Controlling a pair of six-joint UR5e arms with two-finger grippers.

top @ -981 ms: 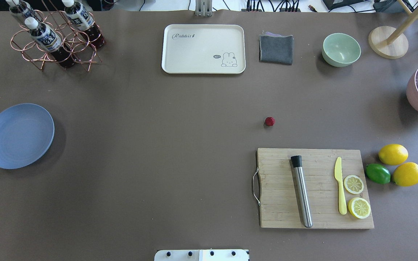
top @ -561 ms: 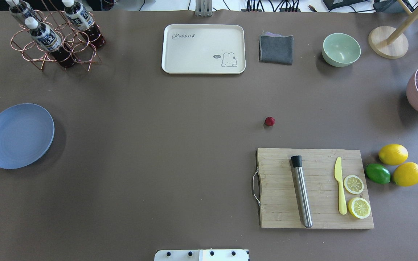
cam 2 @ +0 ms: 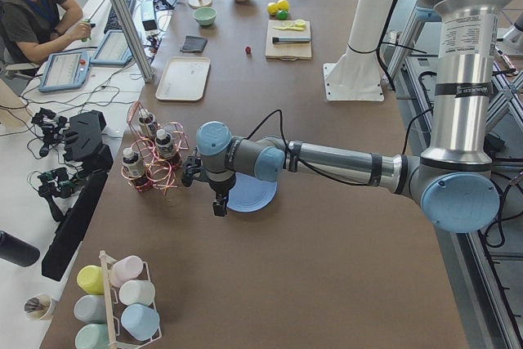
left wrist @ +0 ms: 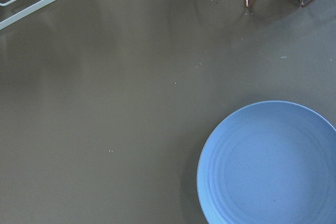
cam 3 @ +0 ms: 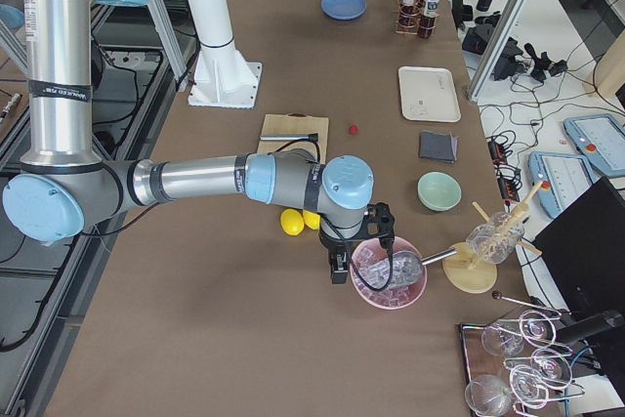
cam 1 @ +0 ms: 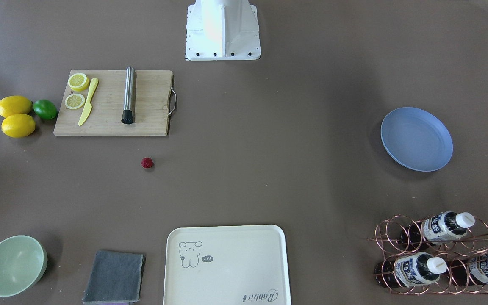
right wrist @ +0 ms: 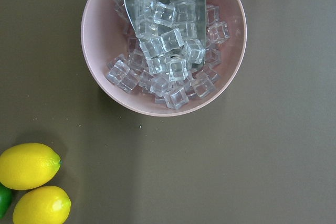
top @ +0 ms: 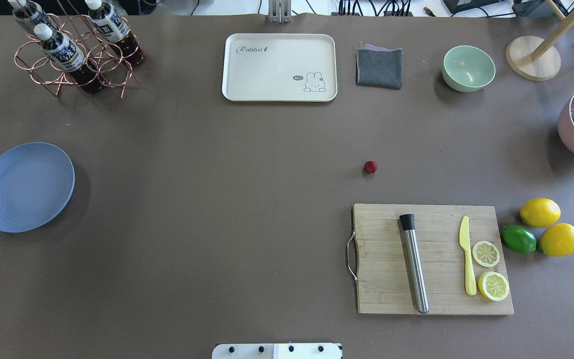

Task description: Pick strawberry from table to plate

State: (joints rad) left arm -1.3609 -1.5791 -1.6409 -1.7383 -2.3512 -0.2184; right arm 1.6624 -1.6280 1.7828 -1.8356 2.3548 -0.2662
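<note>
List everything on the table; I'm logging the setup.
strawberry: 1, dark red, on table beyond cutting board
plate: 1, light blue, empty, left side
cutting board: 1, wood, near right
steel rod: 1, black-tipped, on board
knife: 1, yellow, on board
lemon halves: 2, yellow, on board
lemons: 2, yellow, right of board
lime: 1, green, beside lemons
tray: 1, cream, far middle
cloth: 1, grey, right of tray
green bowl: 1, pale, right of cloth
wooden stand: 1, pale, far right
bottles: 3, dark, in copper rack, far left
pink bowl: 1, holding ice cubes, far right
left gripper: 1, dark, near plate, opening unclear
right gripper: 1, dark, near pink bowl, opening unclear
</note>
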